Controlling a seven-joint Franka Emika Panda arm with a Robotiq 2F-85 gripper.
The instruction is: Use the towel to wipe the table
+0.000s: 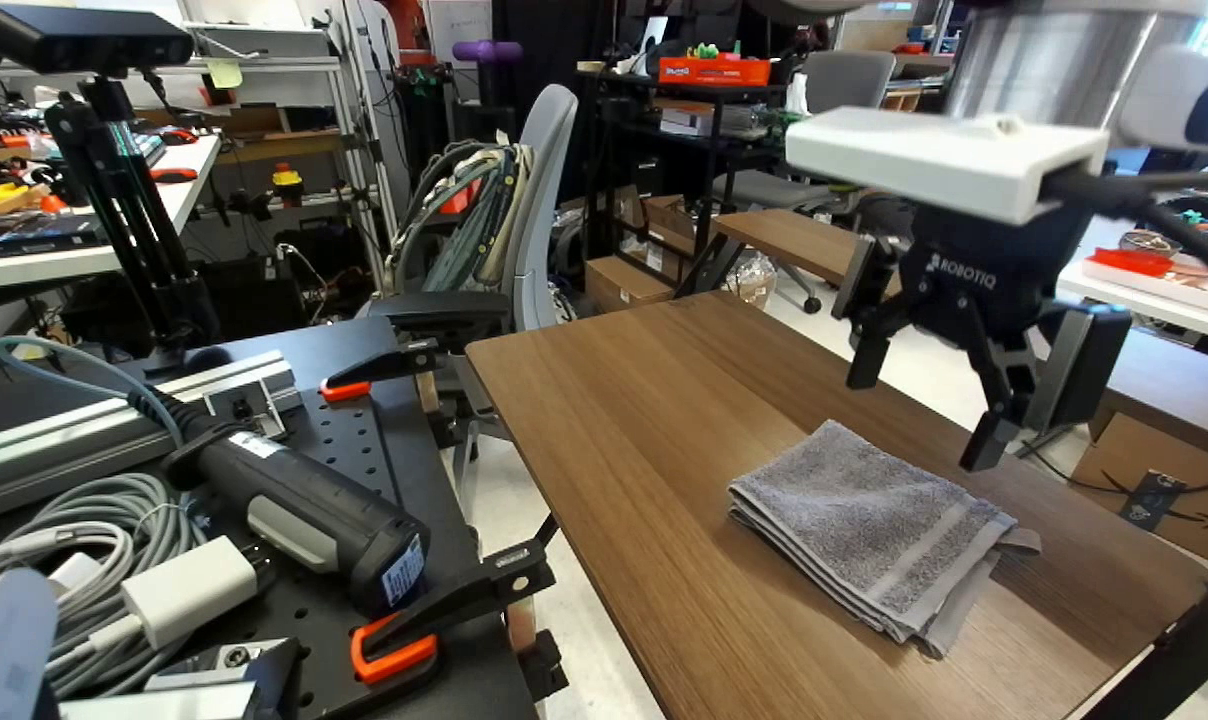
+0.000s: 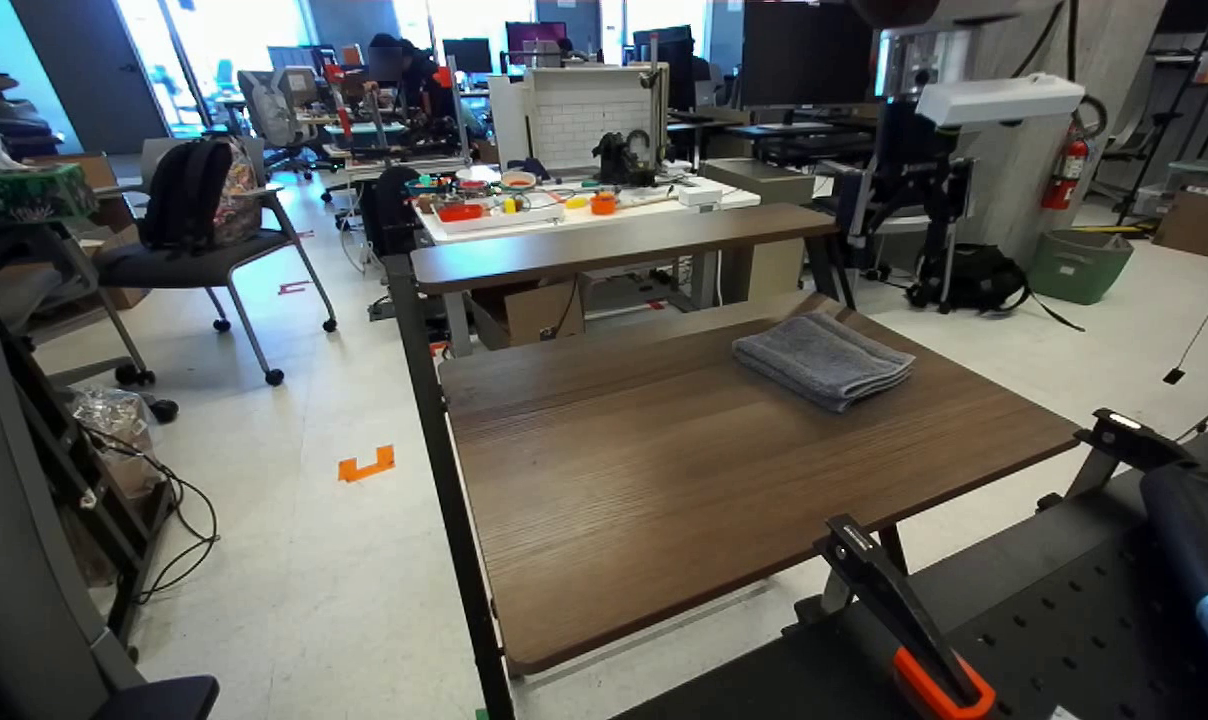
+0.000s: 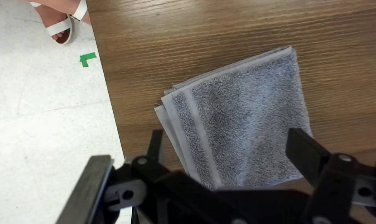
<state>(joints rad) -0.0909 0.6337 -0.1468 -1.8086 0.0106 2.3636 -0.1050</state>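
"Where's the towel (image 1: 869, 525)?"

"It's folded up in layers, lying on the brown table (image 1: 624, 420), near an edge."

"Is the claw (image 1: 926, 401) holding it?"

"No. The claw hangs up in the air, higher than the towel. Its fingers (image 3: 306, 152) are spread wide apart, and they have hold of nothing."

"What else do you see?"

"A gray chair (image 1: 549, 130) near the table, and a bit of green tape (image 3: 87, 56) on the floor (image 3: 44, 133)."
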